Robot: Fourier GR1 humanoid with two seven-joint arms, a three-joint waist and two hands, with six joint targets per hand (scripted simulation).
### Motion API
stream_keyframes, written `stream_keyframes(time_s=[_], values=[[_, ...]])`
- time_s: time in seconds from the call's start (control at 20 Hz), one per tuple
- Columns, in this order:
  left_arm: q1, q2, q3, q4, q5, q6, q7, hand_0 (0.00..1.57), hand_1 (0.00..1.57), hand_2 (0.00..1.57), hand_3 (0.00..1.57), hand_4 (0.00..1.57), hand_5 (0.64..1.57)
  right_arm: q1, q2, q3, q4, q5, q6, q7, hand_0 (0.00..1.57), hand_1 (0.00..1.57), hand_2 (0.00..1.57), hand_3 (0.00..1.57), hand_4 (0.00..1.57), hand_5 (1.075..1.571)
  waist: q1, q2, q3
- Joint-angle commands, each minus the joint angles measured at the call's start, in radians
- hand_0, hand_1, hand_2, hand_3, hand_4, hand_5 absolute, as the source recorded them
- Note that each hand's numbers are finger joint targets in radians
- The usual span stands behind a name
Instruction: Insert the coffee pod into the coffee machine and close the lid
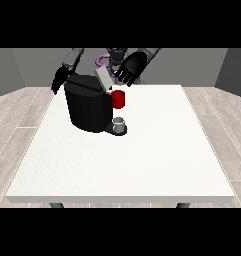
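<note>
A large white rectangular tabletop (142, 165) fills the middle of the view, its thin front edge facing the camera, with two dark legs just showing beneath that edge. Around it lies a pale wood-plank floor (22, 112), and plain grey walls (22, 67) rise behind, meeting the floor at both sides.

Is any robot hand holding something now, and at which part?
It cannot be told. The robot hand at the view's right is at the machine's raised lid; the other robot hand holds nothing.
</note>
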Motion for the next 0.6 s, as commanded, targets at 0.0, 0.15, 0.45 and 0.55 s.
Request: stream_keyframes(time_s=[0.0, 0.15, 0.45, 0.55], values=[[-0.040, -0.033, -0.004, 0.014, -0.002, 0.004, 0.016, 1.22, 1.22, 1.29, 1.24, 0.49, 1.571, -0.031, 0.042, 0.008, 0.008, 0.027, -0.062, 0.008, 0.00, 0.00, 0.00, 0.00, 0.06, 1.571, -0.001, 0.035, 0.0001], [-0.060, 0.007, 0.003, 0.018, 0.003, -0.028, -0.013, 1.19, 1.19, 1.27, 1.23, 0.47, 1.571, -0.057, -0.008, -0.042, 0.029, -0.009, -0.025, -0.012, 0.00, 0.00, 0.00, 0.00, 0.10, 1.571, 0.015, 0.058, 0.0002], [-0.046, -0.028, -0.018, 0.028, -0.011, -0.031, -0.009, 1.26, 1.26, 1.29, 1.23, 0.43, 1.571, -0.048, -0.030, -0.064, 0.056, -0.017, -0.015, -0.010, 0.00, 0.00, 0.00, 0.00, 0.19, 1.571, 0.025, 0.045, 0.0004], [-0.041, 0.004, -0.002, 0.057, -0.018, 0.000, -0.037, 1.25, 1.25, 1.29, 1.22, 0.43, 1.571, -0.068, -0.009, -0.022, -0.002, 0.003, -0.021, 0.050, 0.00, 0.00, 0.00, 0.00, 0.15, 1.571, 0.001, 0.056, -0.0002]])
